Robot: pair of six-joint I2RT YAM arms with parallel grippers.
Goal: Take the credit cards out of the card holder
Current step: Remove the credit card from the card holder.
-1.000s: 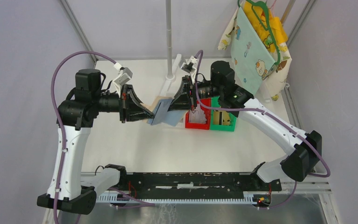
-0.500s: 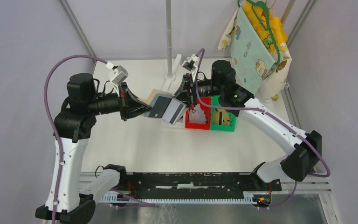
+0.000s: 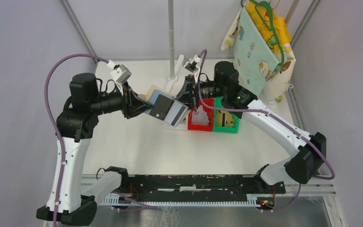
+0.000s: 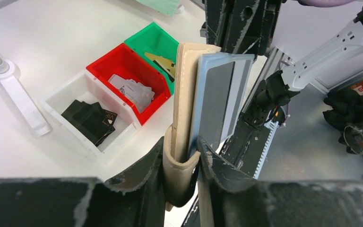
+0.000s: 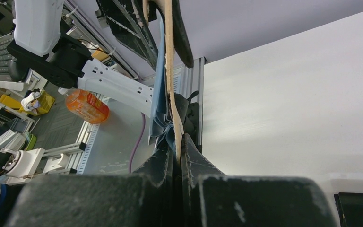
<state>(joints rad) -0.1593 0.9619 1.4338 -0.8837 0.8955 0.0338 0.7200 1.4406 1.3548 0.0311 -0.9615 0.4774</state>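
The card holder (image 4: pixel 185 94) hangs in the air over the far middle of the counter, just beside the bins, spread between both arms; the right gripper (image 5: pixel 177 156) is pinched tight on one tan edge, and the left gripper (image 4: pixel 182 161) has its jaws against both sides of the folded end; a black card (image 4: pixel 216 106) sits in the pale blue-grey pocket, so drawing it out looks like the step in hand; the right side should hold firm while the left takes the card's exposed edge alone, pulls straight along the pocket without twisting, then carries it to the white bin (image 4: pixel 68 130) of black cards
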